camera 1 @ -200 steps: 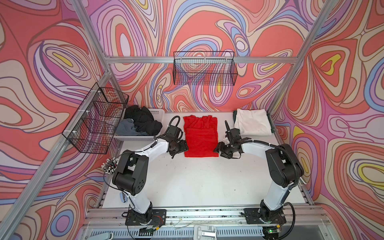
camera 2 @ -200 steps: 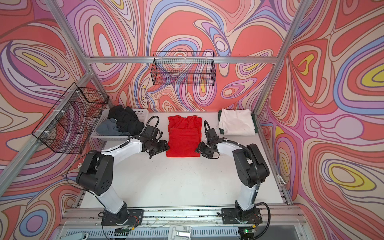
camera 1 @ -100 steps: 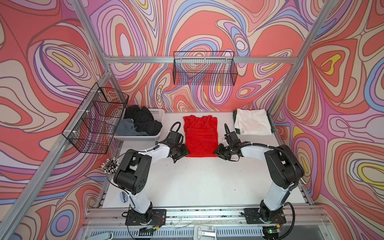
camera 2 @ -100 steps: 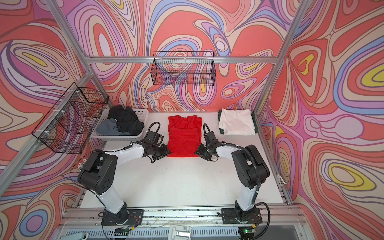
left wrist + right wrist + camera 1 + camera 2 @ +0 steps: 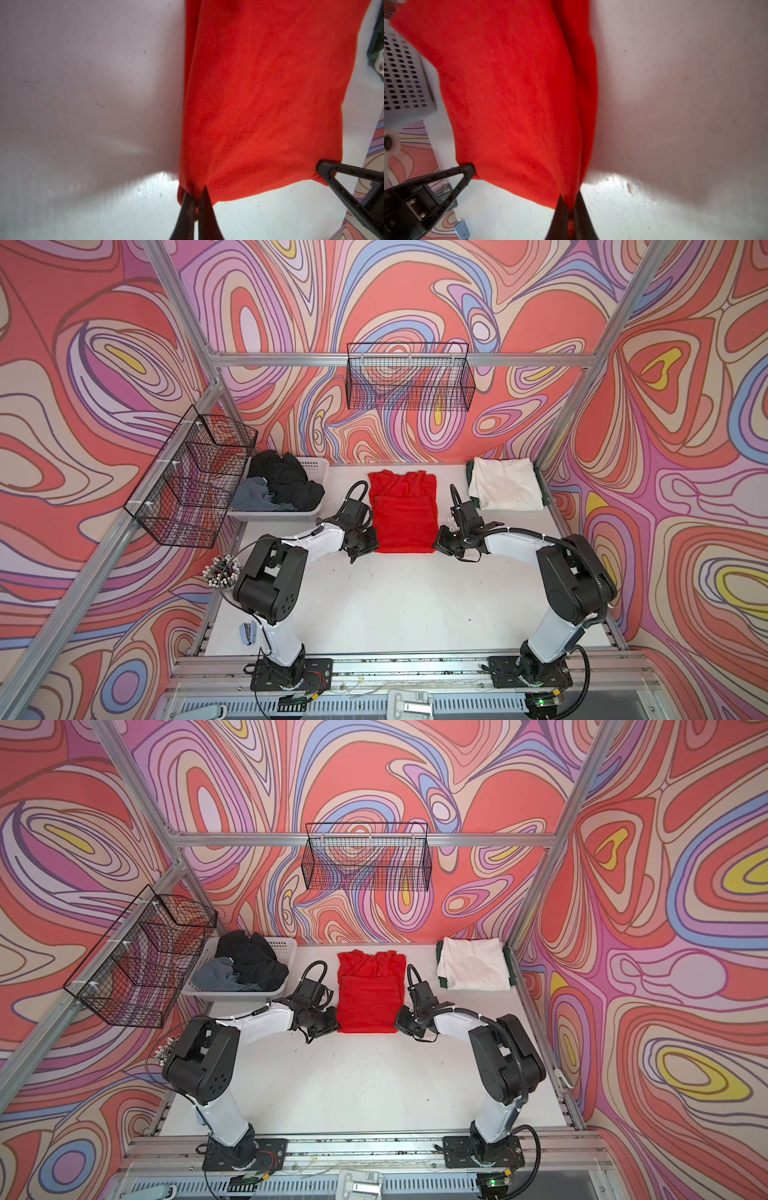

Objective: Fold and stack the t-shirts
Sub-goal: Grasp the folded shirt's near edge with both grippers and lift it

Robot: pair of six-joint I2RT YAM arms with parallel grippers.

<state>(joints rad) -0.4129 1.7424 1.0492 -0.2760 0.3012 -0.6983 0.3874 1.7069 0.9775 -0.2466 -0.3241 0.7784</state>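
Observation:
A bright red t-shirt (image 5: 403, 514) (image 5: 368, 998) lies partly folded in the middle of the white table, its near half doubled over. My left gripper (image 5: 371, 546) (image 5: 196, 192) is shut on its near left corner. My right gripper (image 5: 438, 545) (image 5: 570, 199) is shut on its near right corner. Red cloth (image 5: 266, 93) (image 5: 512, 93) fills both wrist views and is pinched between each pair of jaws. A folded white t-shirt (image 5: 505, 489) lies on a dark green t-shirt (image 5: 540, 489) at the back right. Black t-shirts (image 5: 286, 481) and a grey one (image 5: 253, 497) are heaped in the basket.
A white perforated basket (image 5: 311, 514) stands at the back left. One black wire basket (image 5: 191, 477) hangs on the left wall. Another wire basket (image 5: 409, 377) hangs on the back wall. Both arm bases sit at the table's front edge (image 5: 390, 659).
Both grippers slid toward the front along the red t-shirt's sides to its near corners and closed on them.

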